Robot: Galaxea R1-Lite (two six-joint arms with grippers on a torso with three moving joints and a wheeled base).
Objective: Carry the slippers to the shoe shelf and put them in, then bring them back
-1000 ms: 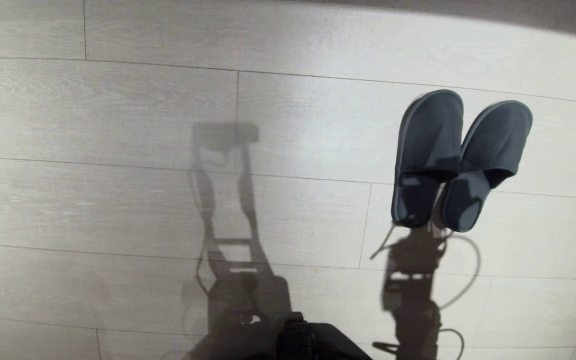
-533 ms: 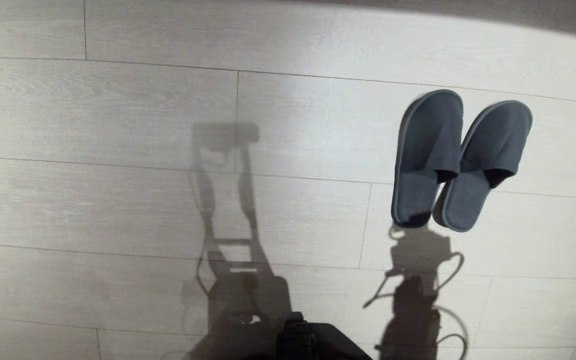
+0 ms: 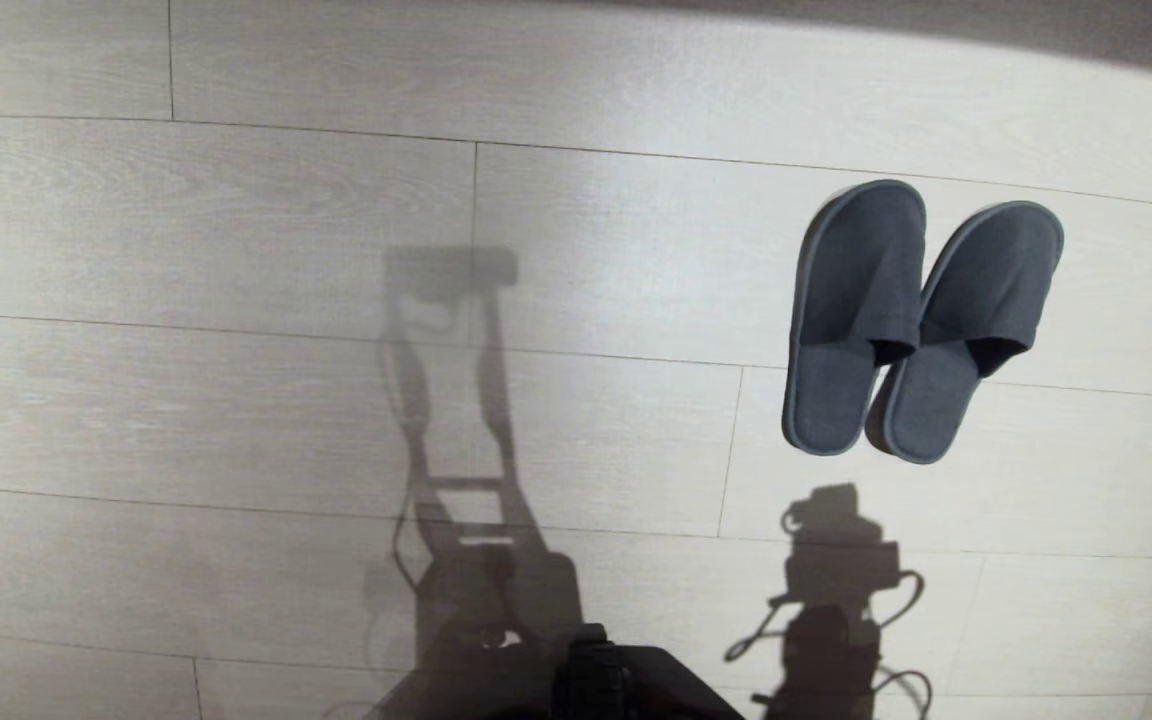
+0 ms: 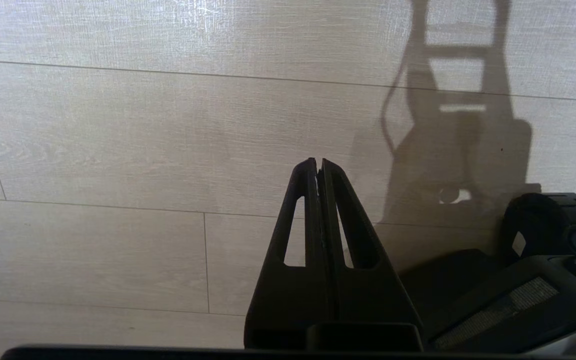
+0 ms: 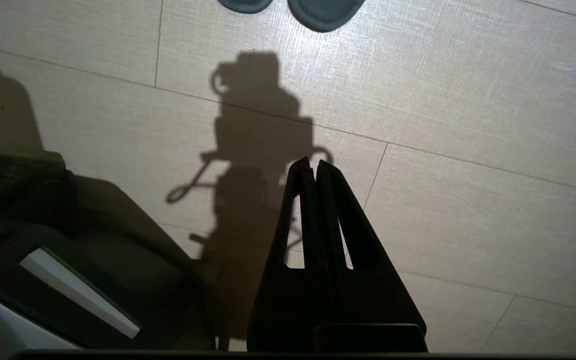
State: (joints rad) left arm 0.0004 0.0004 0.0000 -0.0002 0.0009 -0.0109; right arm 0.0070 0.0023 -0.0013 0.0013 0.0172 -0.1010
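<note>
The slippers [image 3: 921, 320] are seen side by side on the floor [image 3: 336, 400] at the right of the head view; soft, light fabric is judged (heel edges pinchable); left gripper [image 4: 319, 165] and right gripper [image 5: 313, 165] are clenched, empty.

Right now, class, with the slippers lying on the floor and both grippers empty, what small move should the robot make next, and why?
Probably open the right gripper and reach it toward the slippers. They lie side by side on the floor, untouched, on the robot's right. Both grippers' fingers are shut on nothing, and the left gripper is nowhere near them.
</note>
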